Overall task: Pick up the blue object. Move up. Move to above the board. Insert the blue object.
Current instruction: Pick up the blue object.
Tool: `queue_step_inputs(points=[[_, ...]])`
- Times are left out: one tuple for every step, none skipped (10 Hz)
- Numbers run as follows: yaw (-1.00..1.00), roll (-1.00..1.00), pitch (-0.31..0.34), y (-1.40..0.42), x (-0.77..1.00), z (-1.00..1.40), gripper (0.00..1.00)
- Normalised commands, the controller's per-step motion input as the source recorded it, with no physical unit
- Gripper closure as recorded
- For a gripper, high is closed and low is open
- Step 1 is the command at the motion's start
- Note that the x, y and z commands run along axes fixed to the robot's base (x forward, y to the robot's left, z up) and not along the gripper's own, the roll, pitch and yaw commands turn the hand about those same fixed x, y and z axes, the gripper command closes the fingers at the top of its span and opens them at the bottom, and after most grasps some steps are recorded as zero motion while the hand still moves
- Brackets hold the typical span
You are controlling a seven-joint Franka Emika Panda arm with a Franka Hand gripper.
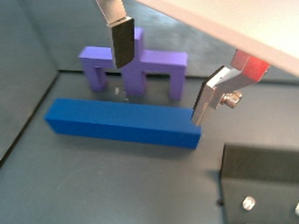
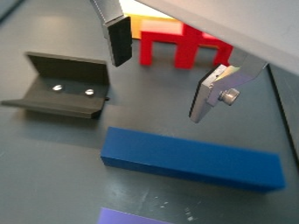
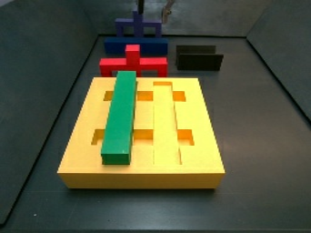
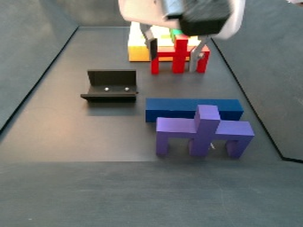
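— Dark grey floor; what's nearest in a side view?
— The purple pronged piece (image 4: 204, 133), then the blue object (image 4: 193, 109) lying flat, the gripper (image 2: 162, 77) above, jaws spread, empty; the board (image 3: 195, 136) far off.
— Step 1, then — descend, pinch it.

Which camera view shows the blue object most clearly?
A wrist view shows the blue object best, whole, below the open gripper. The other wrist view also shows it; both side views show it partly hidden.

Gripper (image 1: 163, 70) — silver fingers (image 1: 121, 39), dark pads.
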Motion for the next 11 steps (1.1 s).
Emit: queue_step_inputs(points=[[-1.00, -0.08, -0.053, 0.00, 0.00, -0.27, 0.00], [-1.00, -0.10, -0.111, -0.01, 0.00, -0.23, 0.00], [-0.87, -0.20, -0.200, 0.00, 0.00, -0.15, 0.00], [-0.65, -0.37, -0.379, 0.00, 0.00, -0.07, 0.00], [-0.64, -0.39, -0.383, 0.00, 0.00, -0.05, 0.00], [-0.64, -0.36, -0.377, 0.00, 0.00, -0.07, 0.00], [-0.63, -0.32, -0.327, 0.03, 0.00, -0.18, 0.00], [-0.61, -0.20, -0.246, 0.13, -0.02, -0.26, 0.00], [-0.59, 0.00, -0.076, 0.18, -0.08, -0.25, 0.00], [-0.59, -0.05, -0.123, 0.28, -0.10, -0.31, 0.00], [-0.53, -0.11, -0.151, 0.30, -0.09, -0.29, 0.00]])
